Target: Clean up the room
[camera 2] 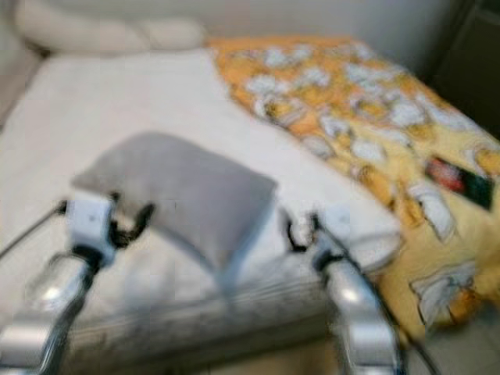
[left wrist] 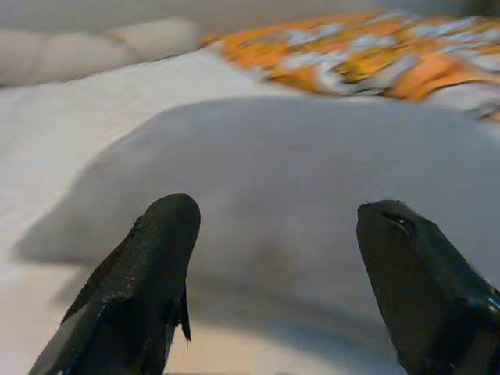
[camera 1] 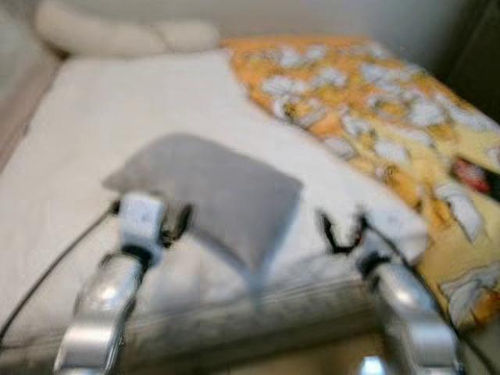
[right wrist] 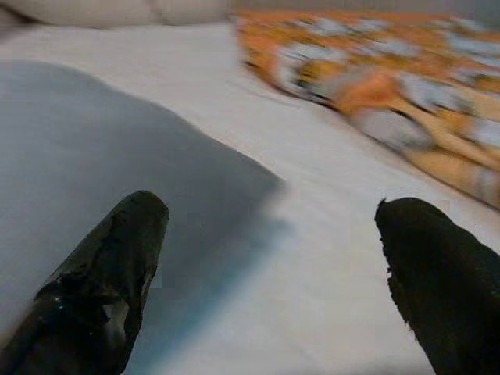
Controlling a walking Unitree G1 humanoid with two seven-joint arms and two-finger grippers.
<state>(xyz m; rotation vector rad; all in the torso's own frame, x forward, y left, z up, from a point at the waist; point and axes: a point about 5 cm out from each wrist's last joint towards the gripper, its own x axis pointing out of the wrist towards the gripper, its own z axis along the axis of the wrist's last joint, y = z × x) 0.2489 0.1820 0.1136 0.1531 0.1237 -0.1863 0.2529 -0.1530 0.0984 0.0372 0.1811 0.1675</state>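
Observation:
A grey pillow [camera 1: 219, 195] lies on the white bed [camera 1: 94, 133] near its front edge, one corner hanging toward me. My left gripper [camera 1: 168, 221] hovers at the pillow's near left side, open, its black fingers [left wrist: 148, 273] spread before the grey fabric [left wrist: 297, 180]. My right gripper [camera 1: 342, 230] is open just right of the pillow, over the white sheet. In the right wrist view the pillow [right wrist: 94, 156] sits beside one finger [right wrist: 109, 289]. Both eye views are blurred.
An orange and yellow patterned blanket [camera 1: 391, 109] covers the right half of the bed. White pillows [camera 1: 125, 35] lie along the headboard end. A dark red and black object [camera 2: 457, 176] rests on the blanket at the right.

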